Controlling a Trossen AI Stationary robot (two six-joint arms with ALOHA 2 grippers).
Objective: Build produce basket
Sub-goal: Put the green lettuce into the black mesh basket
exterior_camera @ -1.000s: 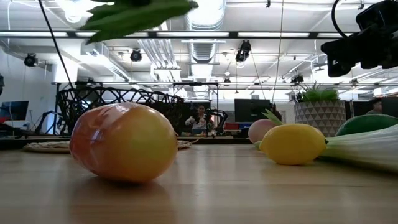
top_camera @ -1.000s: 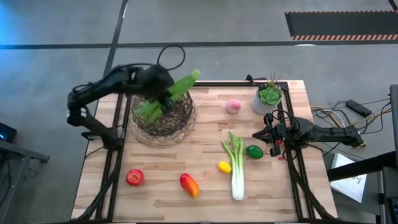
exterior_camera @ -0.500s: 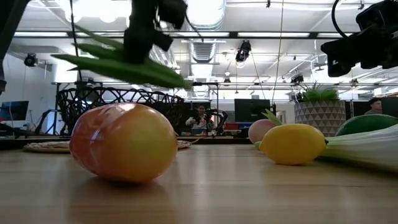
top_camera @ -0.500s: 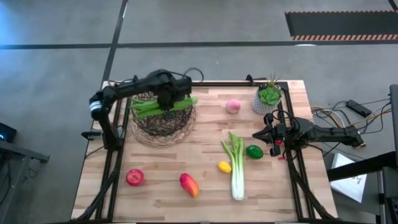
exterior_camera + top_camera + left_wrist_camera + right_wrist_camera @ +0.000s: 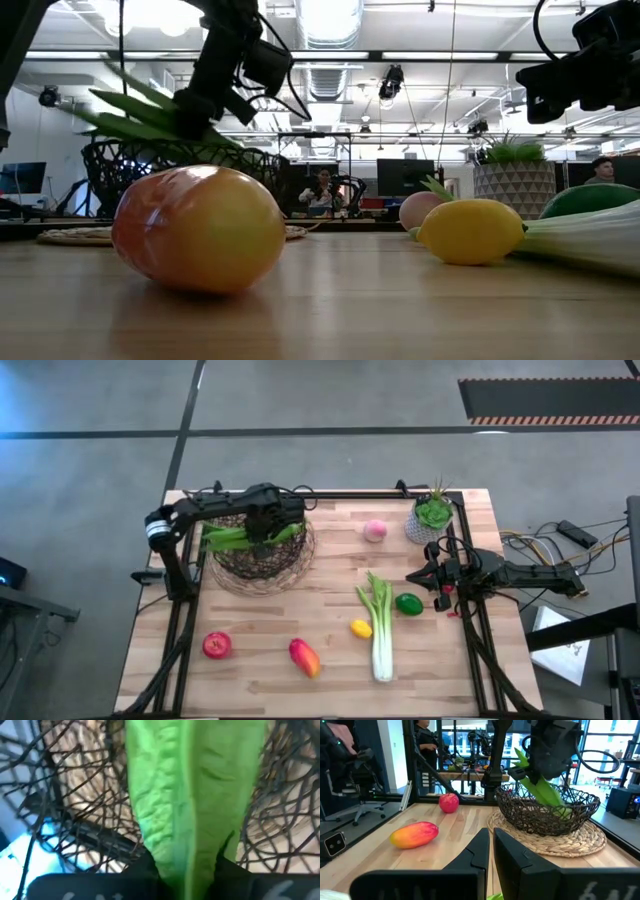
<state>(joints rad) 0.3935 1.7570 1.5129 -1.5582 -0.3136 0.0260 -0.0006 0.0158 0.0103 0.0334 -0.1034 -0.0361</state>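
Smooth red-orange mango [image 5: 198, 228] is lying nearest on the wood table [image 5: 330, 615]. Farther back, the left gripper [image 5: 262, 525] is gripping the long ribbed green pod [image 5: 240, 537] — holding it inside the dark woven-wire basket [image 5: 262, 565]. The right gripper [image 5: 432, 576] is waiting beside the lime [image 5: 408, 603] — fingers nearly closed, empty.

You won't find any words, numbers, labels or brand names to read in these pictures. Nothing is printed on the fruit, the basket or the desk. The screens in the room far behind are too small and dim to read.
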